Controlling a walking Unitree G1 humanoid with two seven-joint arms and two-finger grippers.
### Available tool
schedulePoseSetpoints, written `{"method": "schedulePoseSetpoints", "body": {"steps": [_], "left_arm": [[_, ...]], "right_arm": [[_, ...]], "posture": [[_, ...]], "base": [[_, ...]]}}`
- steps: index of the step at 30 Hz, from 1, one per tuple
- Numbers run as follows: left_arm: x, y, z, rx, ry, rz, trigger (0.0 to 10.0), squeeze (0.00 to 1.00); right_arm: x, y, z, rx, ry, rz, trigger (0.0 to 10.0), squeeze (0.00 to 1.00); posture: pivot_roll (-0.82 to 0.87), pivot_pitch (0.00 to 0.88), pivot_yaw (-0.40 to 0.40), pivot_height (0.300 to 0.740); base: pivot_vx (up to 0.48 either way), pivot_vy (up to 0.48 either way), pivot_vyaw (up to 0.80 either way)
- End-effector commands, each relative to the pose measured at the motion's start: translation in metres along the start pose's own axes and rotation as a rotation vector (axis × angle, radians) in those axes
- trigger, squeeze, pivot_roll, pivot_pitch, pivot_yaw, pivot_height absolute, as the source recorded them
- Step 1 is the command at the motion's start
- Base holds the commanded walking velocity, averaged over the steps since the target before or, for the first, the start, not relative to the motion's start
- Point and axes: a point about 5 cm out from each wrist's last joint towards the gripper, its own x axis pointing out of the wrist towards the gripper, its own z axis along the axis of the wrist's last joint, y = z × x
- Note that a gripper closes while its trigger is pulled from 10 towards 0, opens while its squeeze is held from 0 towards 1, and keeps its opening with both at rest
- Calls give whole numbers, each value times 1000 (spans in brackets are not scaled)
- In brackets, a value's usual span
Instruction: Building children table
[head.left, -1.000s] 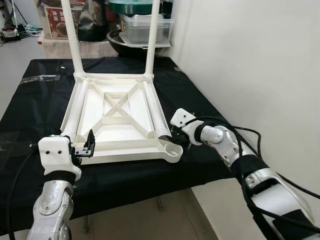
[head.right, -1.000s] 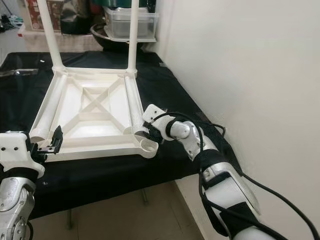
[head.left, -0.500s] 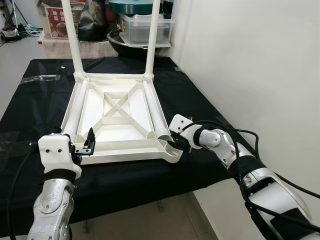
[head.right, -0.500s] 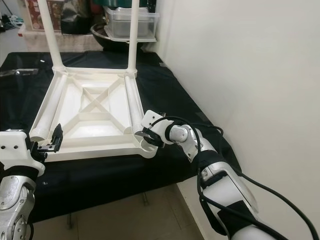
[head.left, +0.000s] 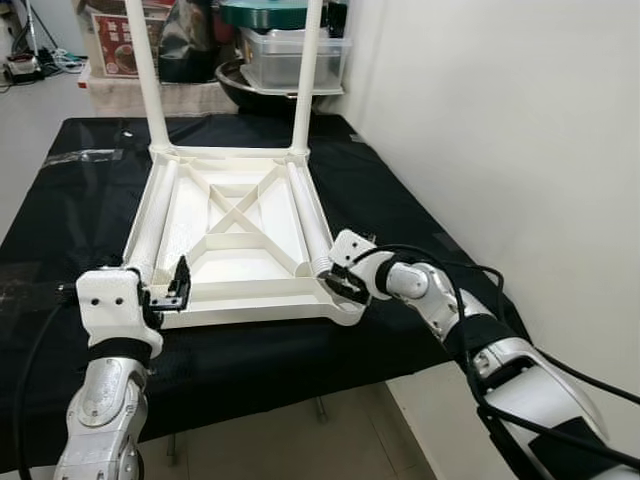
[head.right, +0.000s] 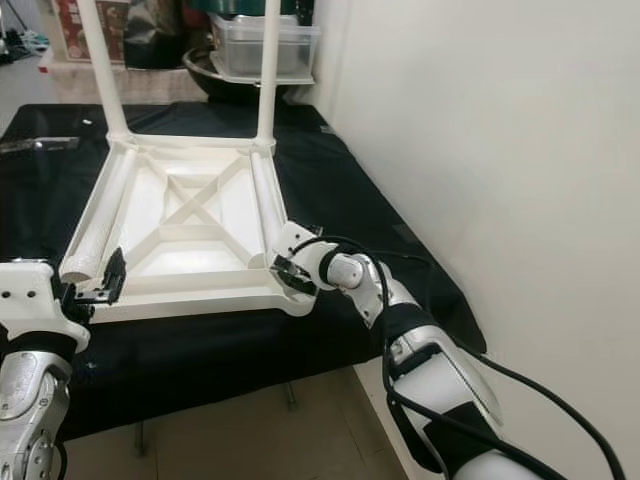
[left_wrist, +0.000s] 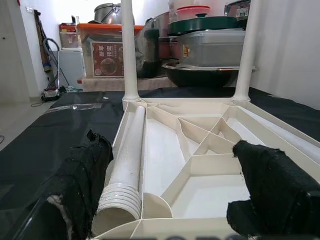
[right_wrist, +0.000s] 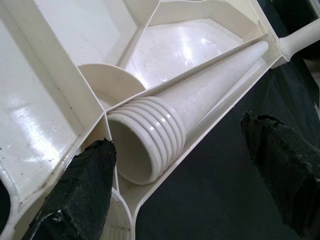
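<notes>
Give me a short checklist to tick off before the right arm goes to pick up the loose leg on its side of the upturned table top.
1. Right tool open: ok, its fingers stand apart on either side of the leg's ribbed end.
2. Loose leg reachable: ok, it lies in the side channel of the table top, ribbed end toward the robot.
3. Near right corner socket free: ok, no leg stands in it.
4. Left tool ready to steady: ok, it is open at the near left edge.
5. Far two legs already standing: ok, both upright.
6. Table top flat on the black cloth: ok.
</notes>
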Motion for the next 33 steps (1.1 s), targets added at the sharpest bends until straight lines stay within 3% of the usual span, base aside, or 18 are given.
{"method": "schedulePoseSetpoints", "body": {"steps": [1,10,13,27,33], "left_arm": [[1,-3,-3,-4,11,-13,10000,0],[-1,-1,-3,1,13,-8,10000,0],[0,-3,-5,-1,17,-11,10000,0],[1,-5,-6,-2,20,-18,10000,0],[2,-5,-6,1,19,-14,10000,0]], "right_arm": [[1,6,-7,45,32,-21,10000,0],[2,5,-12,40,75,-112,10000,0],[2,1,-12,86,80,-156,10000,0],[11,9,0,137,62,-181,10000,0],[17,7,16,218,26,-370,10000,0]], "posture": [[126,0,-140,740],[132,0,-142,740],[127,0,-139,740],[121,0,-137,740],[132,0,-144,740]], "base": [[0,0,0],[0,0,0],[0,0,0],[0,0,0],[0,0,0]]}}
